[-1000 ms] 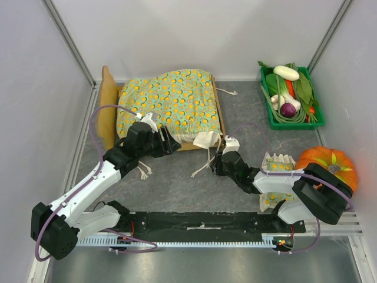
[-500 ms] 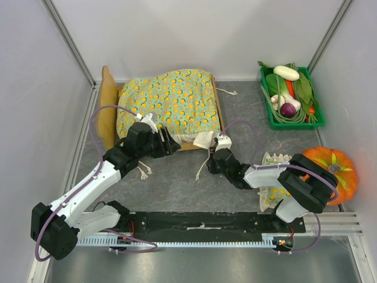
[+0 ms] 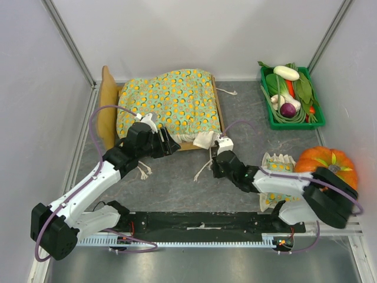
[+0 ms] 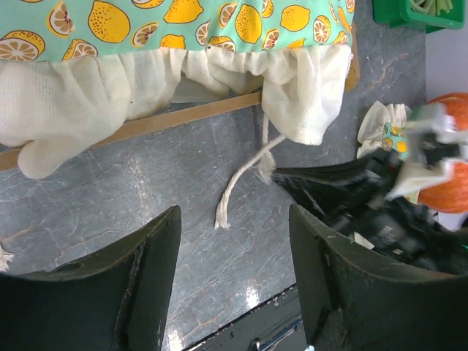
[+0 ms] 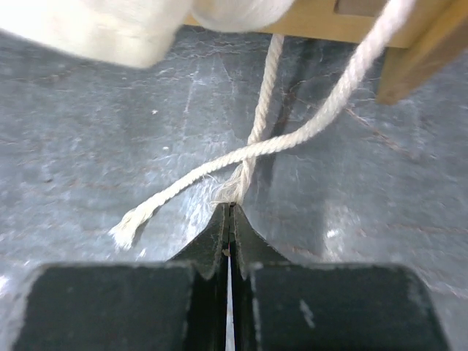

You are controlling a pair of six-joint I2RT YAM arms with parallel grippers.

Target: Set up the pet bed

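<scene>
The pet bed [image 3: 108, 106] is a light-wood frame with its headboard at the left, and a green citrus-print blanket [image 3: 168, 103] with a cream ruffle covers it. Its front rail [image 4: 183, 117] shows under the ruffle. A cream cord [image 3: 203, 168] hangs from the bed's front right corner onto the table. My right gripper [image 3: 215, 162] is shut, with the frayed end of one cord [image 5: 245, 179] pinched at its tips [image 5: 231, 208]; a second strand crosses just above. My left gripper [image 3: 171, 143] hovers open before the front rail, with nothing between its fingers [image 4: 234, 219].
A green crate [image 3: 268, 112] of toy vegetables stands at the back right. An orange pumpkin [image 3: 327, 165] and a small ruffled pillow [image 3: 277, 162] lie by the right arm. Another cord end [image 3: 141, 171] lies under the left arm. Walls close in on three sides.
My right gripper slid left toward the bed's front corner and closed on the cord's end. The left arm has not moved.
</scene>
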